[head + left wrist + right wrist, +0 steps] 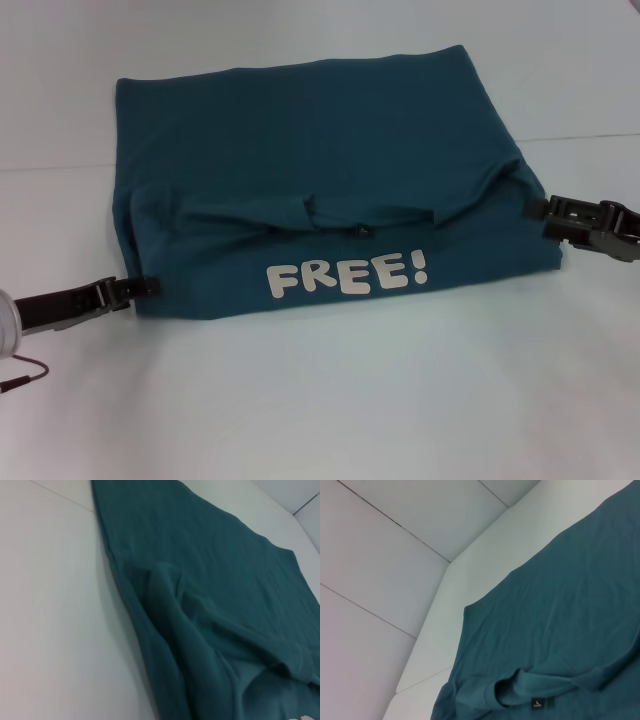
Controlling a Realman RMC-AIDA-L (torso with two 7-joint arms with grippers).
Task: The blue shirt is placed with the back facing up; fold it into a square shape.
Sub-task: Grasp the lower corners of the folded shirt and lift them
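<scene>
White tabletop (pixel 320 400) lies nearest, carrying the blue shirt (pixel 320 150), folded so the near band shows the "FREE!" lettering (pixel 348 275) below the collar and its label (pixel 537 703). Left end effector (pixel 150 287) pinches the shirt's near left edge; right end effector (pixel 540 210) grips its right edge.

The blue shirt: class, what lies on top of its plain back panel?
A folded-over near section of the blue shirt, showing white FREE! lettering and the collar, lies on it. Whatever is beneath that flap is hidden.
</scene>
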